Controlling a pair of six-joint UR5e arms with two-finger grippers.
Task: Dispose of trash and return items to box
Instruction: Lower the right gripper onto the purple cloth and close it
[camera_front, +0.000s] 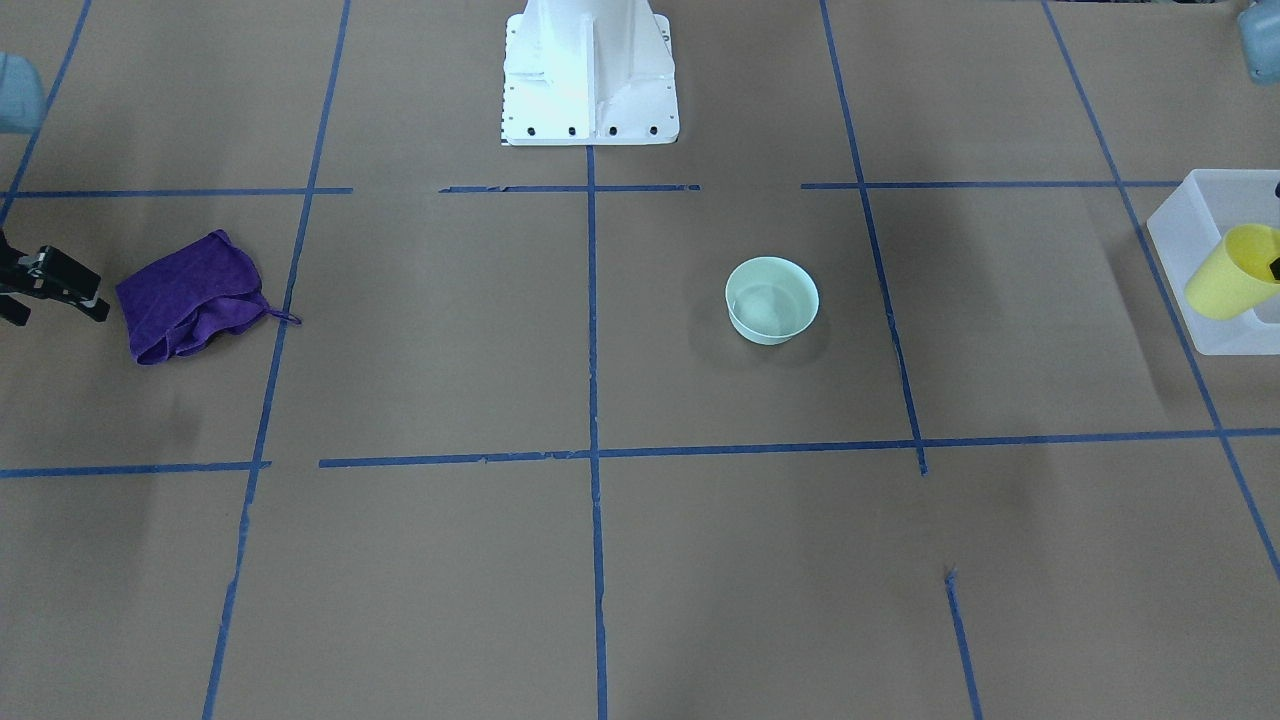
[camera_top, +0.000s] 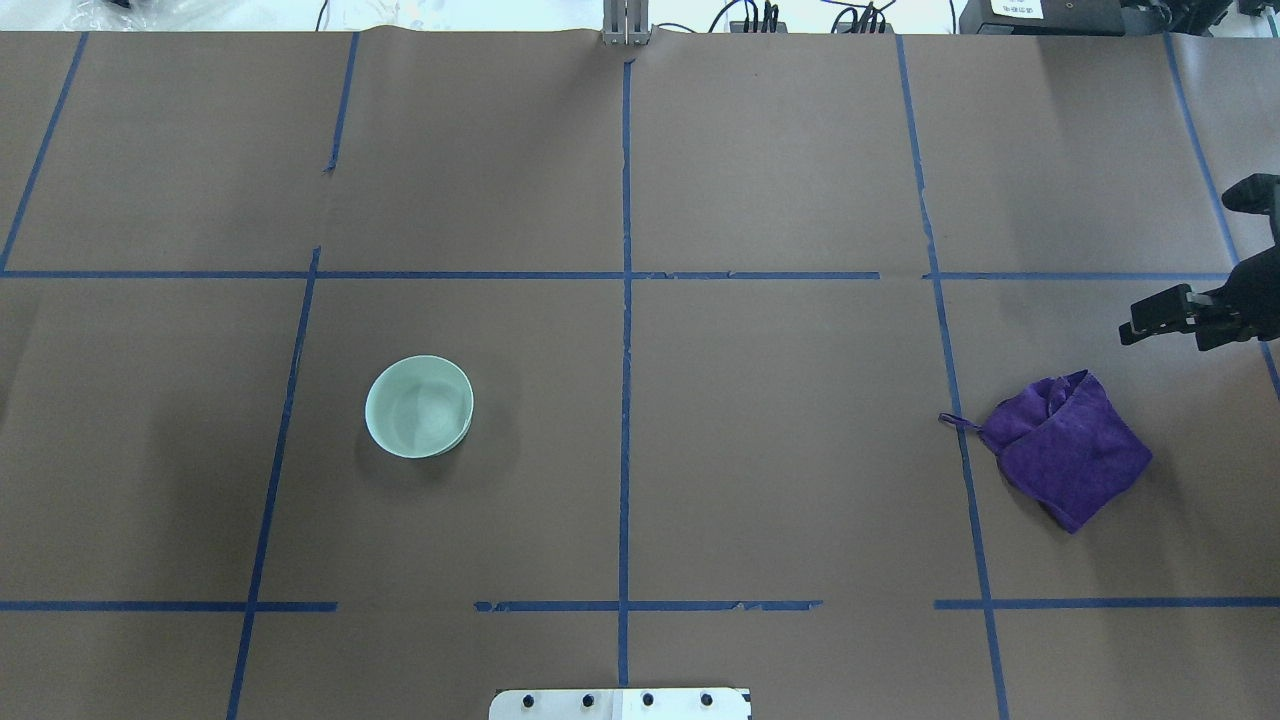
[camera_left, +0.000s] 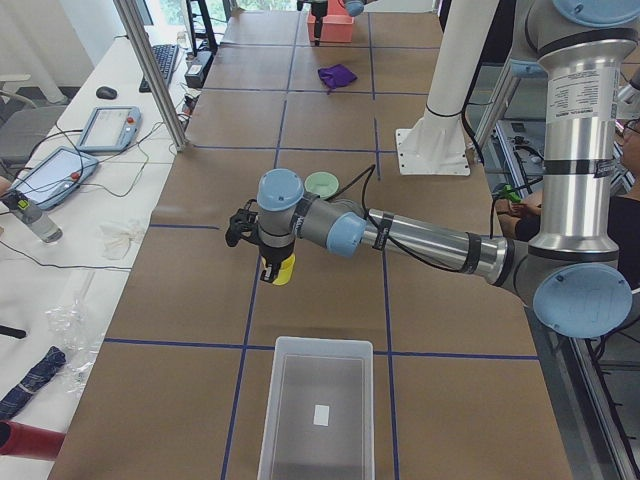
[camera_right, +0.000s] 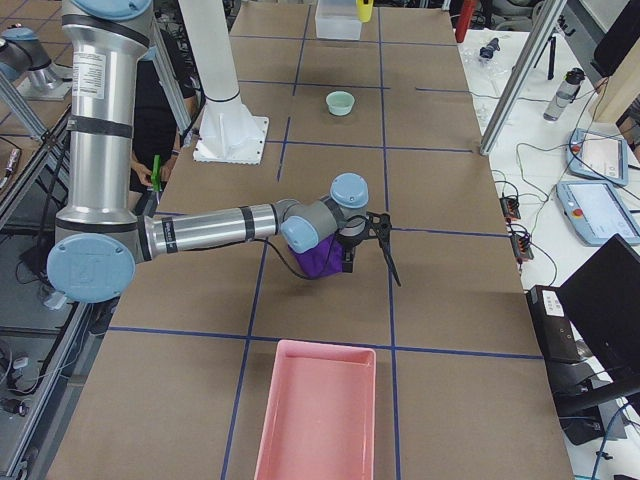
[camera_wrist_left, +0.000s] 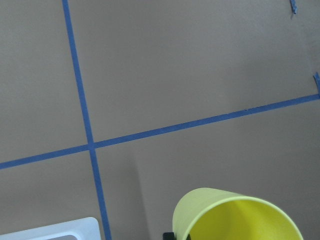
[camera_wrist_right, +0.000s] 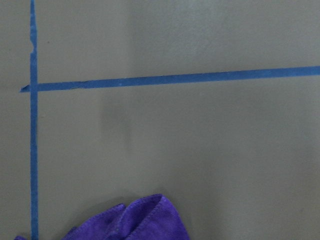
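My left gripper (camera_left: 270, 258) is shut on the yellow cup (camera_front: 1232, 272), holding it tilted in the air near the translucent white box (camera_front: 1185, 225). The left view shows the cup (camera_left: 282, 271) above the table, short of the empty box (camera_left: 318, 410). The left wrist view shows the cup's rim (camera_wrist_left: 235, 217) and a box corner (camera_wrist_left: 55, 230). The mint-green bowl (camera_top: 419, 406) stands upright on the table, apart from both arms. My right gripper (camera_top: 1185, 262) is open and empty, just beyond a purple cloth (camera_top: 1070, 450).
A pink tray (camera_right: 315, 415) lies at the table's end on my right. The purple cloth also shows in the right wrist view (camera_wrist_right: 130, 222). The white post stands at the table's near middle. Blue tape lines cross the brown table cover.
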